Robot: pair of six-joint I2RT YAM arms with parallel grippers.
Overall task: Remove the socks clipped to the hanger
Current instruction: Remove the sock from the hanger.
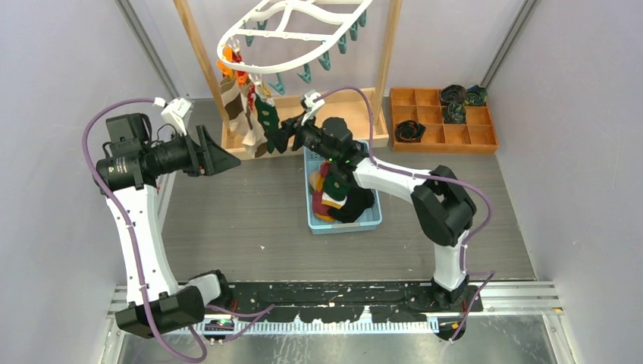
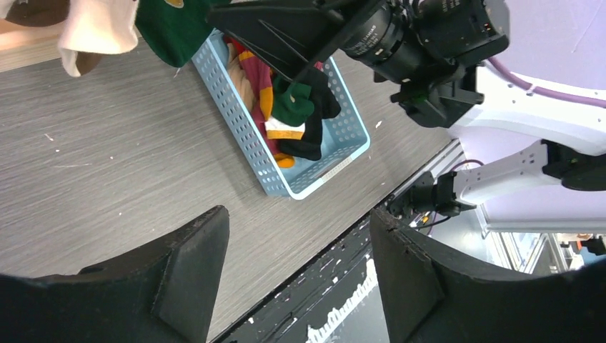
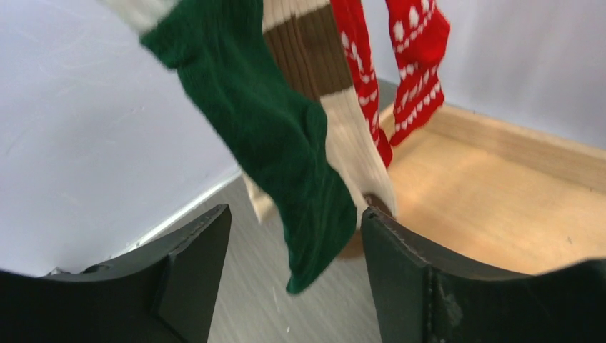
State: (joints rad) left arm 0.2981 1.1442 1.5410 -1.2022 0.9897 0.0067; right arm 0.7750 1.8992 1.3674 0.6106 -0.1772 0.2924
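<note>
The white oval hanger (image 1: 296,30) hangs at the top with teal and orange clips. Several socks (image 1: 246,114) hang from its left end: a dark green sock (image 3: 279,143), a beige and brown one (image 3: 336,107) and red ones with white patterns (image 3: 418,64). My right gripper (image 3: 294,264) is open, and the green sock's toe hangs between its fingers; it shows in the top view (image 1: 282,136) too. My left gripper (image 2: 300,264) is open and empty, held in the air left of the socks (image 1: 220,155).
A light blue basket (image 1: 345,225) with several loose socks sits under my right arm, and shows in the left wrist view (image 2: 250,136). The wooden rack's base tray (image 1: 356,106) lies behind it. A wooden compartment box (image 1: 443,136) with rolled socks stands at the back right.
</note>
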